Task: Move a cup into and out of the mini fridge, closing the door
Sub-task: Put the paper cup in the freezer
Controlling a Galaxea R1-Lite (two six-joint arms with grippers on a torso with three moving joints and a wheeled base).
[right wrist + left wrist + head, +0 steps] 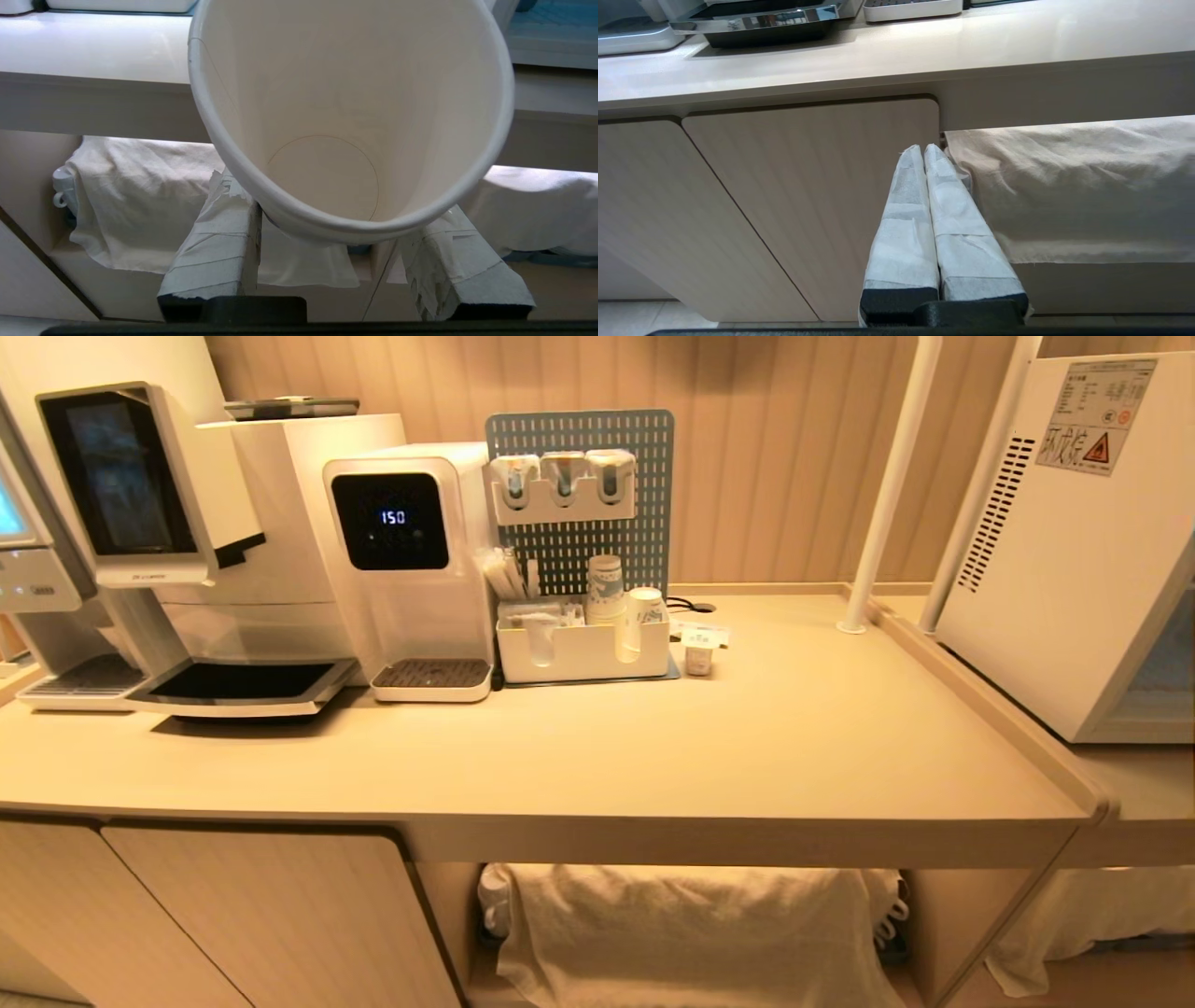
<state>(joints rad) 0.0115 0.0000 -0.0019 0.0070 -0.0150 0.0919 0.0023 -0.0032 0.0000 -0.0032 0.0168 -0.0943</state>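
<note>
Cup (pixel 355 116) sits clamped between the tape-wrapped fingers (pixel 215 247) of the right gripper (pixel 327 224), its open mouth facing the wrist camera, inside empty. This gripper hangs low in front of the counter (pixel 93 51), below its edge, with a white cloth (pixel 135 200) draped in the gap under the counter behind it. Left gripper (pixel 923 149) is clenched with nothing in it, wrapped fingers pressed together, also low, facing a cabinet door (pixel 808 200) beside the same cloth. Neither arm shows in the head view. Mini fridge (pixel 1074 551) stands at the counter's right end, turned side-on; only a sliver of its front shows, whether it is closed cannot be told. Water dispenser (pixel 411 551) and a stack of patterned cups (pixel 605 588) stand at the back of the counter.
</note>
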